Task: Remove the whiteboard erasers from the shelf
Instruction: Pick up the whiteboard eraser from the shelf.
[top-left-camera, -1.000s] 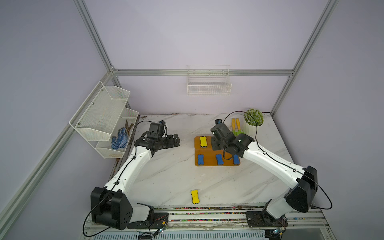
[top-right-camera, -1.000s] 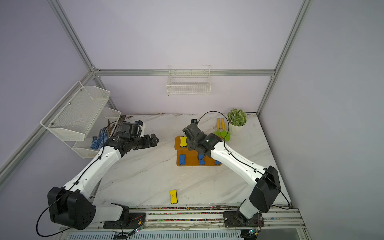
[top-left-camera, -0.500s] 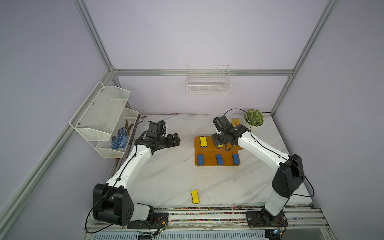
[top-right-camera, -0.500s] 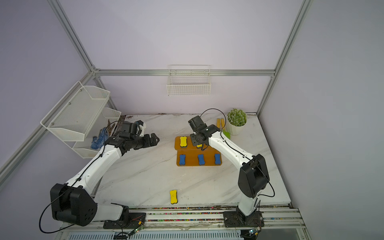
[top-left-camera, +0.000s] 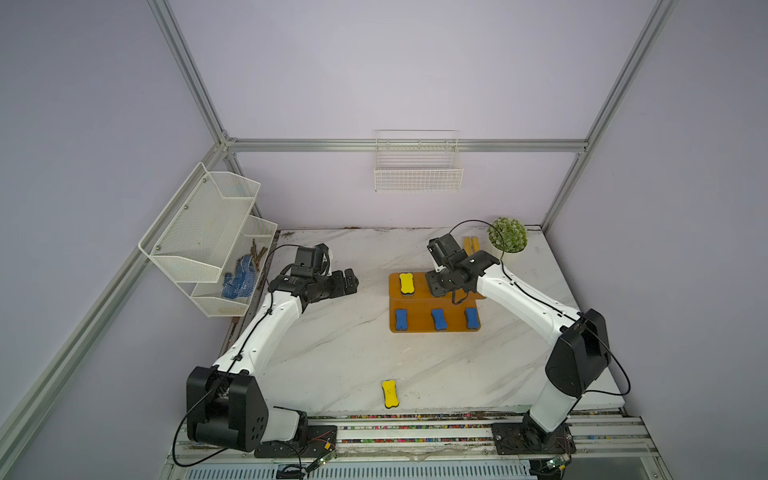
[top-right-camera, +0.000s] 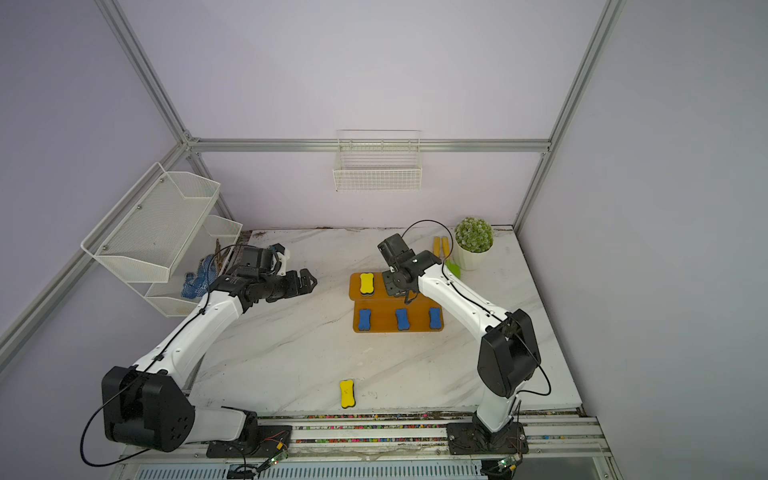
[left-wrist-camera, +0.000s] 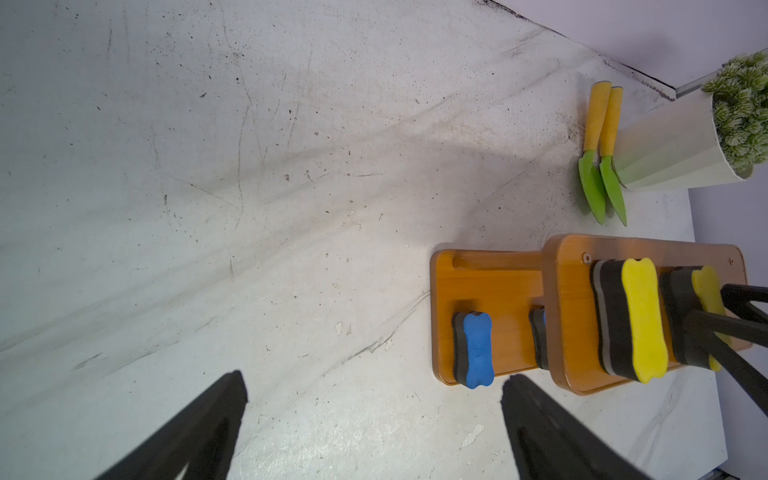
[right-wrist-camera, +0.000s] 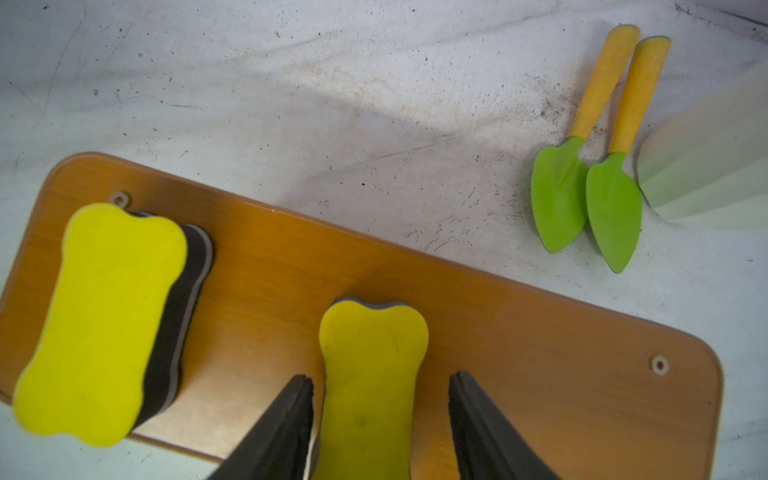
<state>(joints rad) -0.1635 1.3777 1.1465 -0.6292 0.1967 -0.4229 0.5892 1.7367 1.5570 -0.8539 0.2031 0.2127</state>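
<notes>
The yellow eraser (right-wrist-camera: 372, 340) lies on the upper board of the shelf (right-wrist-camera: 540, 353), between the parted jaws of the right gripper (right-wrist-camera: 381, 378), its long axis in line with them, not squeezed. The left gripper (left-wrist-camera: 376, 378), spread and empty, stands well apart.

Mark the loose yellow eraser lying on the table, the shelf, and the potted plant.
loose yellow eraser (top-left-camera: 390, 393): in a top view, middle of its yellow top.
shelf (top-left-camera: 419, 321): in a top view, bare patch of the lower tier.
potted plant (top-right-camera: 473, 235): in a top view, centre of the green foliage.
</notes>
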